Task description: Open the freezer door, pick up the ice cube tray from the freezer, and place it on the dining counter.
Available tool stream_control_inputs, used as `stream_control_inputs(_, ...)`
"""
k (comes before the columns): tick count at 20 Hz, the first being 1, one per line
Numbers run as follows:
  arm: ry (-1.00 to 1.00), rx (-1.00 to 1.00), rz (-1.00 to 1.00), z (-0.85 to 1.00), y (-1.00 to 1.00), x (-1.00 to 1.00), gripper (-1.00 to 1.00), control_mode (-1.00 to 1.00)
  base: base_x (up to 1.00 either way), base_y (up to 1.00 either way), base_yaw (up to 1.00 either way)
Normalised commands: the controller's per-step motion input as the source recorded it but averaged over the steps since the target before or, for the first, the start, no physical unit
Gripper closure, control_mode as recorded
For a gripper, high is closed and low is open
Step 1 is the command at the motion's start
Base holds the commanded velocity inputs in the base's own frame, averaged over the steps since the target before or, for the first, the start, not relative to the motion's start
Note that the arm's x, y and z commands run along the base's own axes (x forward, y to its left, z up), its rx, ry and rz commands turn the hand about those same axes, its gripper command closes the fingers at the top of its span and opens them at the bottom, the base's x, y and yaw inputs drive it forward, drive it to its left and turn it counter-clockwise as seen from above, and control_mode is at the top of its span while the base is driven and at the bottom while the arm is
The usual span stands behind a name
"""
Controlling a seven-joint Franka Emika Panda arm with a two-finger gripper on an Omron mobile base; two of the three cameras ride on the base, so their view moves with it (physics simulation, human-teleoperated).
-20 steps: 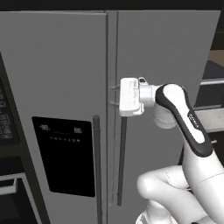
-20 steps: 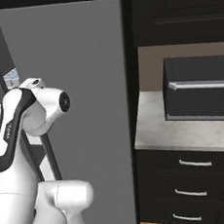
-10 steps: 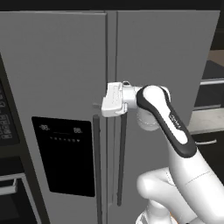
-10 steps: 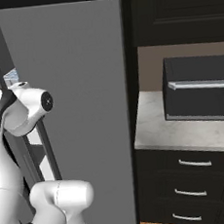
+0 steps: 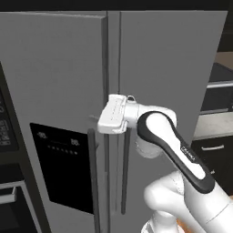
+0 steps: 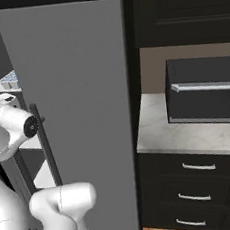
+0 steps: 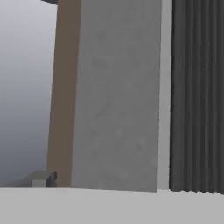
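Note:
The freezer door point(image 5: 54, 91), grey with a black dispenser panel point(image 5: 61, 168) and a dark bar handle point(image 5: 92, 182), stands slightly ajar. My gripper point(image 5: 98, 120) points left at the door's free edge, just above the handle, open and holding nothing. In the hand view that grey door edge point(image 7: 113, 96) is very close, with one fingertip point(image 7: 43, 178) low at the left. Through the gap into the freezer point(image 6: 41, 180) I see white shelves and a small pale bluish tray point(image 6: 9, 80) on an upper shelf, which looks like the ice cube tray. The dining counter is out of view.
The plain grey fridge door point(image 5: 168, 73) with its own bar handle point(image 5: 124, 177) is shut beside my hand. To the right are dark cabinets with drawers point(image 6: 195, 189) and a stone counter point(image 6: 189, 137) carrying a black toaster oven point(image 6: 203, 97). A black wall oven point(image 5: 7, 136) flanks the left.
My hand has swung left from the plain door's handle to the seam at the freezer door's edge. The arm has shifted left in the right base view.

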Motion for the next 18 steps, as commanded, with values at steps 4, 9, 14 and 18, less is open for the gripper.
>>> stream_control_inputs(4, 0.0, -0.09, 0.33, -0.06, 1.0, -1.0, -1.0, -1.0, 0.0, 0.0, 0.0)
stream_control_inputs(9, 0.0, -0.06, 0.21, -0.02, 0.92, -1.0, -1.0, -1.0, 0.0, 0.0, 0.0)
stream_control_inputs(14, 0.0, -0.01, 0.05, 0.02, 0.54, -0.72, -1.0, -1.0, 0.0, 0.0, 0.0)
stream_control_inputs(18, 0.0, 0.0, -0.05, 0.18, -0.22, -0.48, -1.0, -1.0, 0.0, 0.0, 0.0)
